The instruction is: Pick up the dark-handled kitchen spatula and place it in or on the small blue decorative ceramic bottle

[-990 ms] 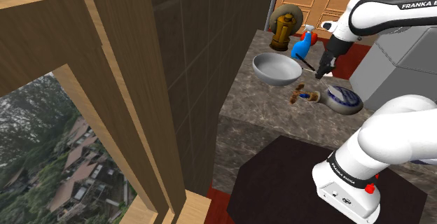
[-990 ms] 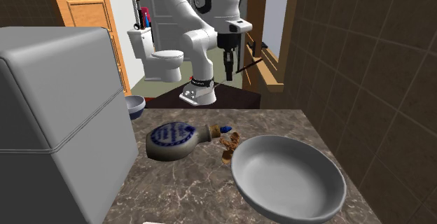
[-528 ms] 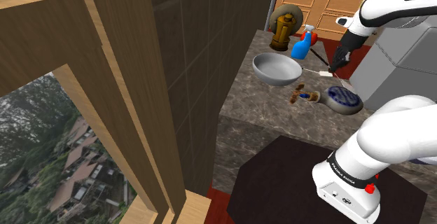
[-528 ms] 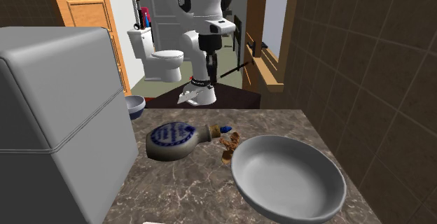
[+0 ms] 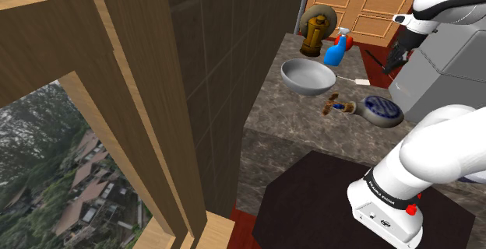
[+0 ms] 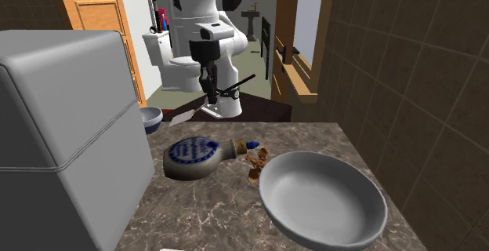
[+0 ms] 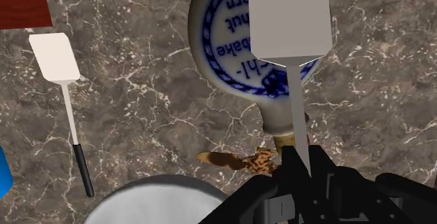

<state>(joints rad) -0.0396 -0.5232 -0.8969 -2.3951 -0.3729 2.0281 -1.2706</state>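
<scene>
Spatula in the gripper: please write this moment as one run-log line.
phase: carry | gripper: shut on held spatula, in air above counter | bottle: on its side, below blade, untouched | second spatula: on counter | placed: no

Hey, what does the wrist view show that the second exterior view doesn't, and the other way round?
Wrist view, not the second exterior view: the blue lettering on the bottle under the held spatula, and a second spatula lying on the counter with its dark handle in sight. Second exterior view, not the wrist view: the arm, a toilet, a grey box and a small bowl. Both: the hand shut on the spatula, the bottle, and the grey bowl.
</scene>
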